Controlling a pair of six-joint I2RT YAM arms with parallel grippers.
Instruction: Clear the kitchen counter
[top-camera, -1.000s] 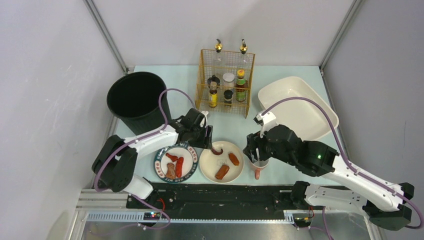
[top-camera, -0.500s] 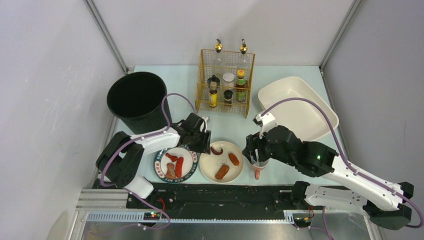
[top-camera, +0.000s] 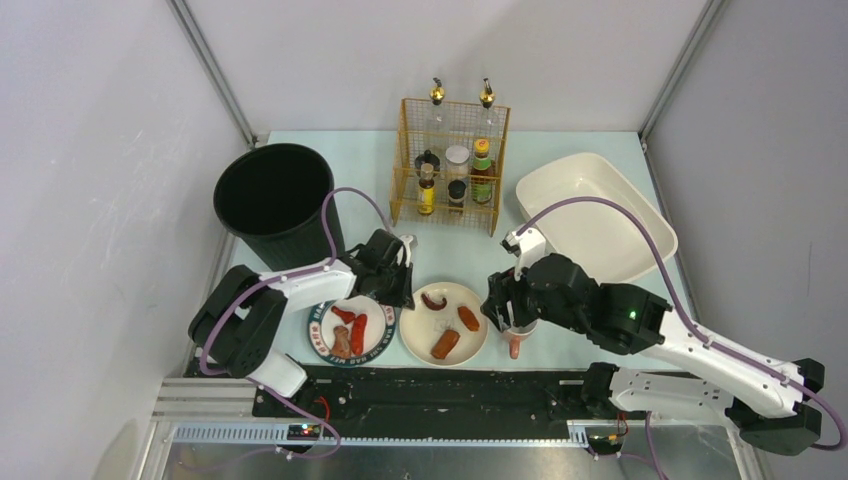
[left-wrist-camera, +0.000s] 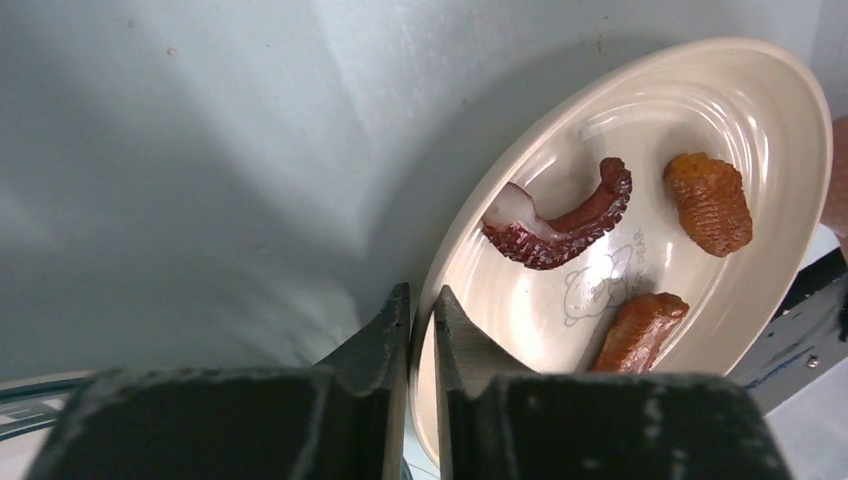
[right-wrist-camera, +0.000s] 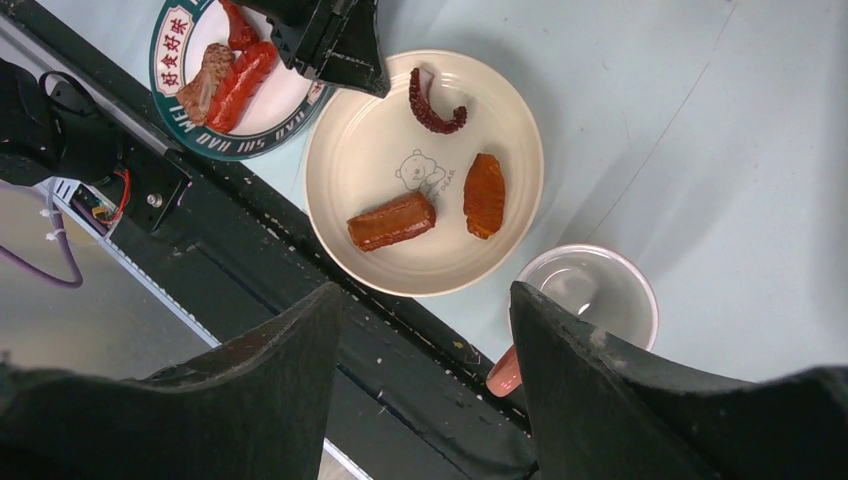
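On the pale green kitchen counter (top-camera: 560, 150) lies a cream plate (top-camera: 420, 338) holding an octopus tentacle (left-wrist-camera: 560, 220) and two brown food pieces. My left gripper (left-wrist-camera: 420, 295) is shut on the plate's left rim, one finger outside and one inside; in the top view that left gripper (top-camera: 400, 290) sits between the two plates. A patterned plate (top-camera: 318, 330) with red sausages is just left of it. My right gripper (right-wrist-camera: 428, 290) hangs open above a pink cup (right-wrist-camera: 590, 295) with a white inside, right of the cream plate (right-wrist-camera: 370, 160).
A black bin (top-camera: 272, 200) stands at the back left, a wire rack (top-camera: 452, 170) with bottles at the back middle, and a white tub (top-camera: 595, 215) at the right. The black rail (top-camera: 450, 385) runs along the front edge.
My left gripper came down onto the cream plate's left rim and closed on it. The right arm barely shifted.
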